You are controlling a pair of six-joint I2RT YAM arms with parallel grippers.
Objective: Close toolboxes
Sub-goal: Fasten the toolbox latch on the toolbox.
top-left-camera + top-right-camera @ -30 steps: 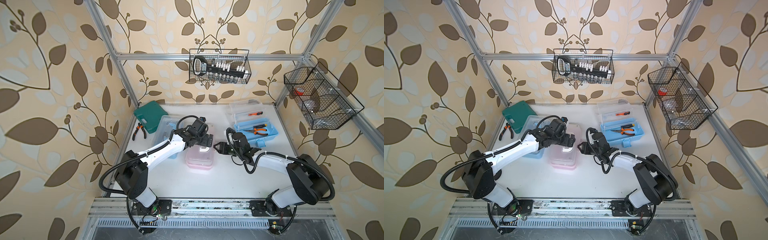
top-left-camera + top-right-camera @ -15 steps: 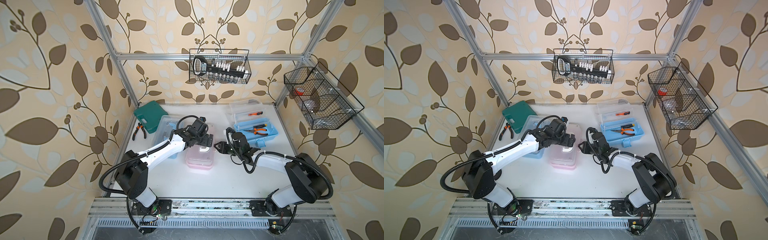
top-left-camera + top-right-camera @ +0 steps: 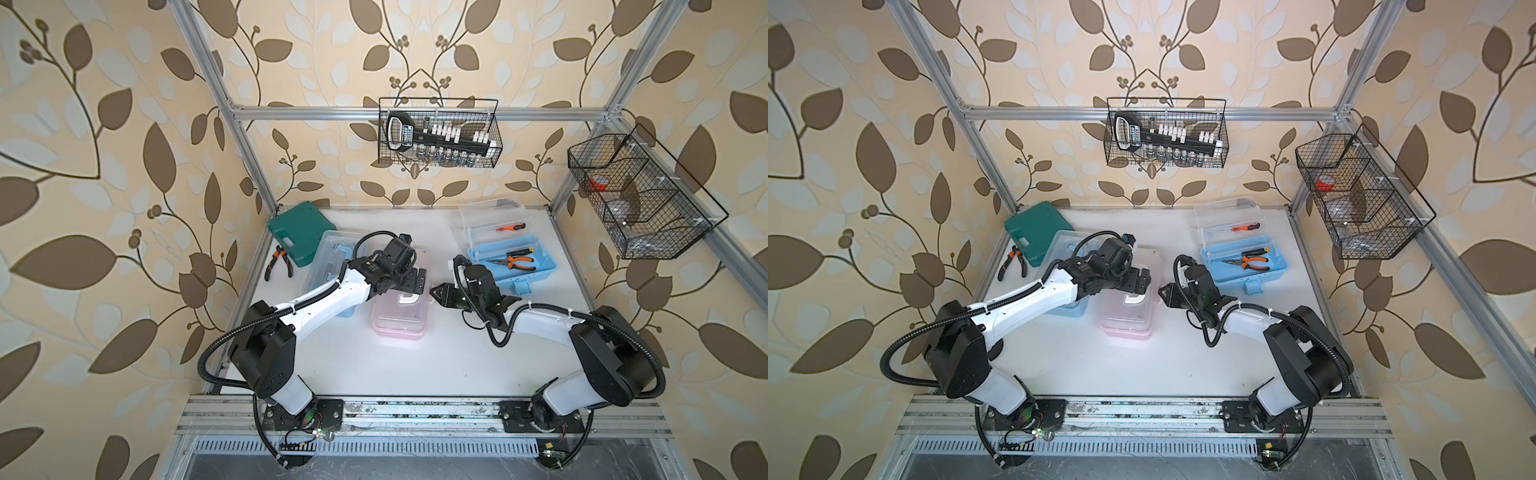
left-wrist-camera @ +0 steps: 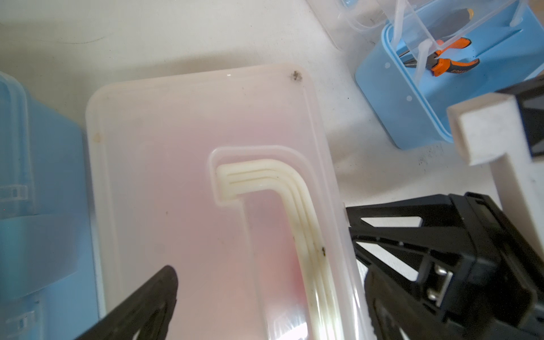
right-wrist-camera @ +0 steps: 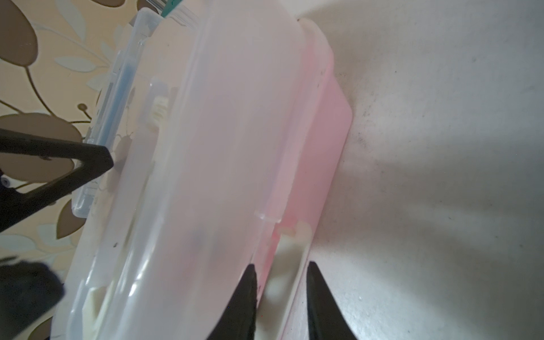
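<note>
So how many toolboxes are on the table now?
3: pink toolbox at centre; light-blue toolbox beside it, by the green case; open light-blue toolbox farther back, holding orange pliers.

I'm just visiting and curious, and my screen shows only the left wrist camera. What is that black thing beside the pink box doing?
Observer: That is the right arm's tool; its two fingers are closing on either side of the white latch on the pink box.
Operator: Does the blue box hold only the orange pliers?
Observer: No, a screwdriver lies in its open clear lid.
Operator: Anything farther back?
Observer: A green case in the far corner, with a second pair of pliers beside it.
</note>
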